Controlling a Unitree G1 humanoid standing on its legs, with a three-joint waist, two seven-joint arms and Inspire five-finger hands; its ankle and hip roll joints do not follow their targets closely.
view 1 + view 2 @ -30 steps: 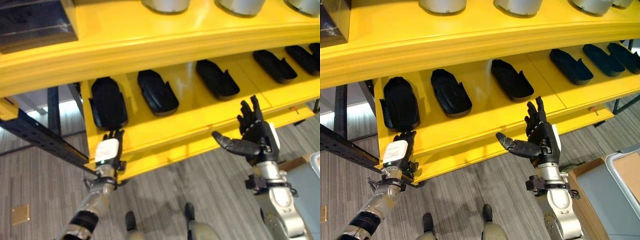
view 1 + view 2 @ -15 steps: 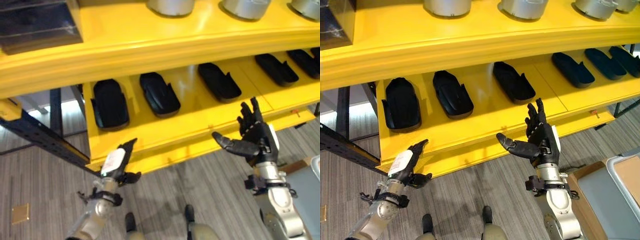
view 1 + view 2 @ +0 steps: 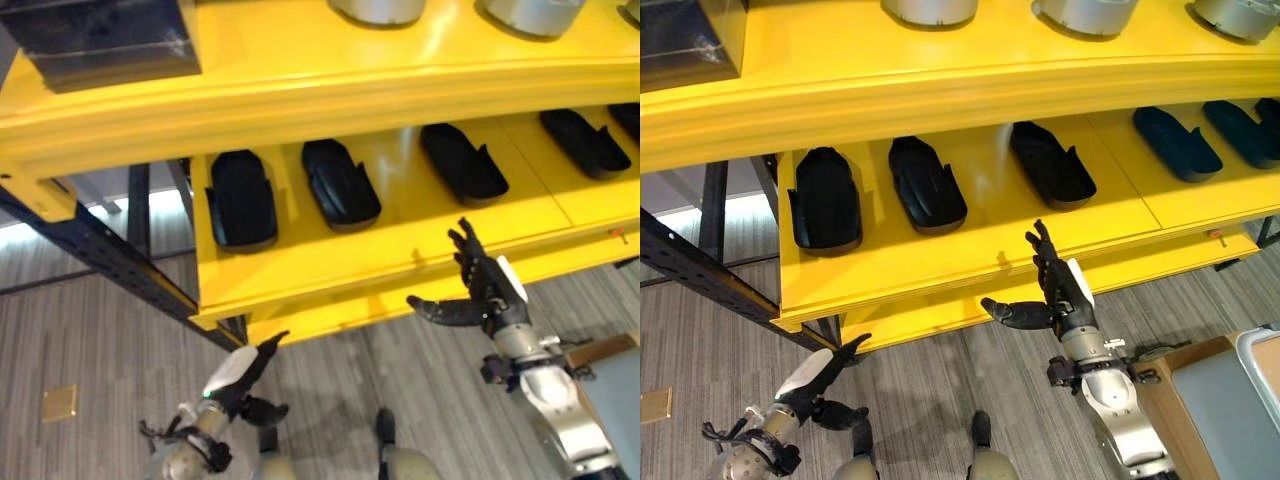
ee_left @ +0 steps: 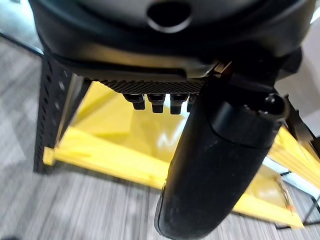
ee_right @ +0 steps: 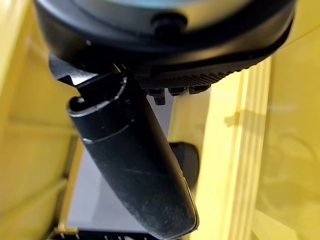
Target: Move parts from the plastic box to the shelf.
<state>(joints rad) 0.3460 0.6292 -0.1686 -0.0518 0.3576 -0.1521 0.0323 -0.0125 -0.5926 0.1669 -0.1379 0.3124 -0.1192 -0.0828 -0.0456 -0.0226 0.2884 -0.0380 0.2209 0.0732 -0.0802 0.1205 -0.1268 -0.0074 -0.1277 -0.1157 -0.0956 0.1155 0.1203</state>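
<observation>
Several black moulded parts lie in a row on the lower level of the yellow shelf [image 3: 330,262]; the leftmost part [image 3: 240,200] sits near the shelf's left end, with another part [image 3: 340,183] beside it. My left hand [image 3: 240,373] hangs low over the floor, below and in front of the shelf's left corner, open and holding nothing. My right hand [image 3: 482,296] is raised in front of the shelf's front edge, open, thumb spread to the left, nothing in it. In the left wrist view the thumb [image 4: 215,165] stands straight before the shelf.
Silver cylinders [image 3: 378,8] and a dark box [image 3: 100,38] stand on the shelf's upper level. A dark steel beam [image 3: 100,255] runs diagonally at the left. A pale-rimmed box [image 3: 1262,352] and a brown carton [image 3: 1185,360] show at the lower right.
My left hand has come away from the shelf's front edge and stayed at about the same height. My right hand has lowered a little and stays open. The camera has shifted.
</observation>
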